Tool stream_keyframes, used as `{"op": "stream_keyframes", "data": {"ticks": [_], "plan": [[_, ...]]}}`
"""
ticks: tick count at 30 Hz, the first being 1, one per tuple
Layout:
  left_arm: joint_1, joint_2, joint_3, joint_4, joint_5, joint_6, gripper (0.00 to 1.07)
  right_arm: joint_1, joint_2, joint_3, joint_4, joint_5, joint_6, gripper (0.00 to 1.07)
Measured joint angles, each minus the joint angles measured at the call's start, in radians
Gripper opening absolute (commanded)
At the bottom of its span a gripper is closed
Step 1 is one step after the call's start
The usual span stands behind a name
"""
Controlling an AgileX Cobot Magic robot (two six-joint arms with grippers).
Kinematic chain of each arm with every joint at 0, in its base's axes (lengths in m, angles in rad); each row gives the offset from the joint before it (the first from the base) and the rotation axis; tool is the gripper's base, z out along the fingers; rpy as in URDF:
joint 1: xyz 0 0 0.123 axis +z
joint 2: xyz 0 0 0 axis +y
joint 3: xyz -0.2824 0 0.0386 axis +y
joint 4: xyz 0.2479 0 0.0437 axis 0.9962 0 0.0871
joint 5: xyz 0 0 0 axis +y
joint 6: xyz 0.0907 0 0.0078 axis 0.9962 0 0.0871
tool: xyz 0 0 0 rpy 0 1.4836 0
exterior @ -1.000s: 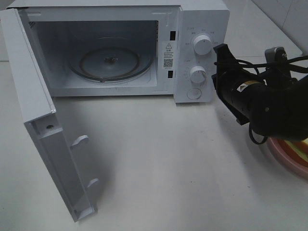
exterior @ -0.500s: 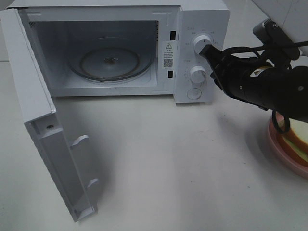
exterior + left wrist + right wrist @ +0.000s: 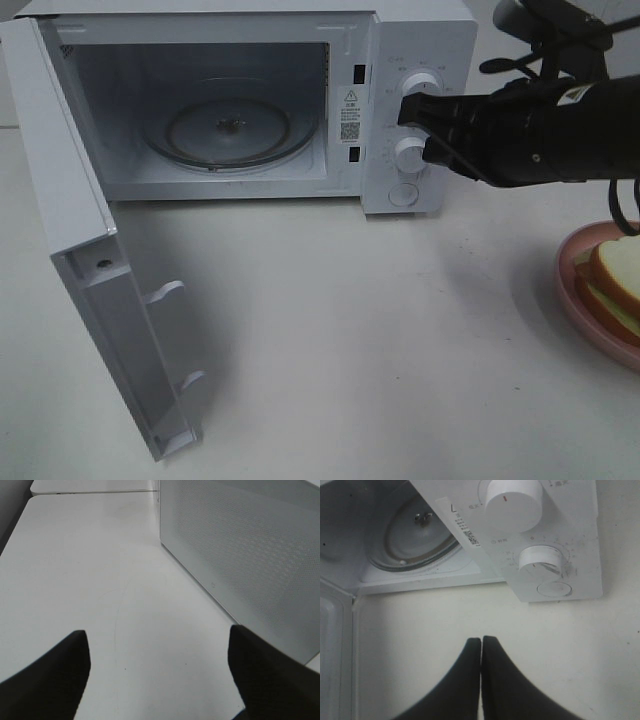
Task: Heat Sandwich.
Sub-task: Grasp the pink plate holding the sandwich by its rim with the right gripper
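The microwave (image 3: 372, 120) stands at the back of the table (image 3: 350, 330) with its door (image 3: 90, 260) swung wide open and the glass turntable (image 3: 228, 130) bare, so the loading step looks not yet done. The sandwich (image 3: 618, 280) sits on a pink plate (image 3: 568, 290) on the table, well to the right of the oven and cut off by the edge of the high view. The right gripper (image 3: 481, 641) has its fingers pressed together on nothing and hangs in front of the control panel, close to the upper knob (image 3: 514, 502) and lower knob (image 3: 542, 560). Whether it touches either cannot be told. The left gripper (image 3: 158, 630) is spread wide and empty, above bare table beside a white perforated panel of the oven. With the cavity empty, turning a knob seems premature. The next move probably calls for the right arm to pull away from the panel, part its fingers and go to the plate's rim, since the soft bread would crush in a direct pinch. It would then have to carry the plate level through the opening onto the turntable, clear of the door. The sandwich lies roughly flat, white face up. Its crusted edge and pale filling face the front-left, and that edge runs obliquely from back-left to front-right — likely the long axis, though the crop hides its full length.
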Motion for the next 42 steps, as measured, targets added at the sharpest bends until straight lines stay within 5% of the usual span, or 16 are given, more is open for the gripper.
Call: {"op": "stream_keyframes", "data": {"ticks": [8, 18, 23, 31, 42], "plan": [[0.000, 0.000, 0.000, 0.000, 0.000, 0.000, 0.71, -0.132, 0.000, -0.105, -0.154, 0.316, -0.012, 0.04], [0.000, 0.000, 0.000, 0.000, 0.000, 0.000, 0.71, -0.152, -0.003, -0.189, -0.396, 0.601, 0.022, 0.13], [0.000, 0.000, 0.000, 0.000, 0.000, 0.000, 0.71, -0.154, -0.006, -0.235, -0.531, 0.738, 0.080, 0.33], [0.000, 0.000, 0.000, 0.000, 0.000, 0.000, 0.71, -0.158, 0.003, -0.320, -0.628, 0.948, 0.140, 0.81], [0.000, 0.000, 0.000, 0.000, 0.000, 0.000, 0.71, -0.247, 0.133, -0.405, -0.653, 1.097, 0.212, 0.76]]}}
